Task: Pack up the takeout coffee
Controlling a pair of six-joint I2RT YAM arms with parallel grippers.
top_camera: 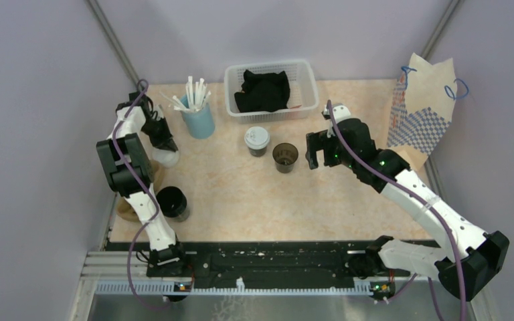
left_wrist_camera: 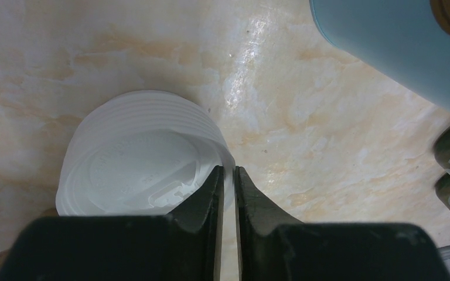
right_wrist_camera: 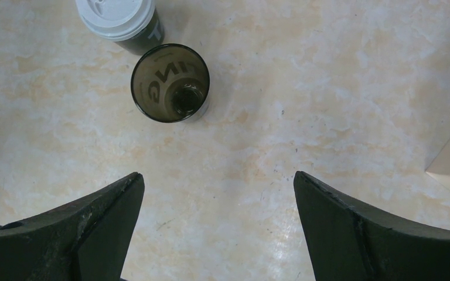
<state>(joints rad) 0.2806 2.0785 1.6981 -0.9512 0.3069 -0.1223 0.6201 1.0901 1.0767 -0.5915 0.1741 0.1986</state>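
Two dark olive cups with white lettering stand mid-table: one with a white lid (top_camera: 257, 140) (right_wrist_camera: 117, 17), one open and without a lid (top_camera: 285, 156) (right_wrist_camera: 170, 82). My left gripper (top_camera: 163, 143) (left_wrist_camera: 227, 173) is shut on the rim of the top white lid of a stack of lids (top_camera: 166, 158) (left_wrist_camera: 135, 164) at the left. My right gripper (top_camera: 316, 152) (right_wrist_camera: 218, 178) is open and empty, just right of the open cup. A brown pulp carrier (top_camera: 128, 208) lies at the left edge, mostly hidden by my left arm.
A black cup (top_camera: 172, 202) with a paler lower part stands near the left arm. A blue cup of straws (top_camera: 197, 118) (left_wrist_camera: 398, 47) is beside the lids. A white basket (top_camera: 306, 73) with black cloth sits at the back. A paper bag (top_camera: 423, 107) stands at the right.
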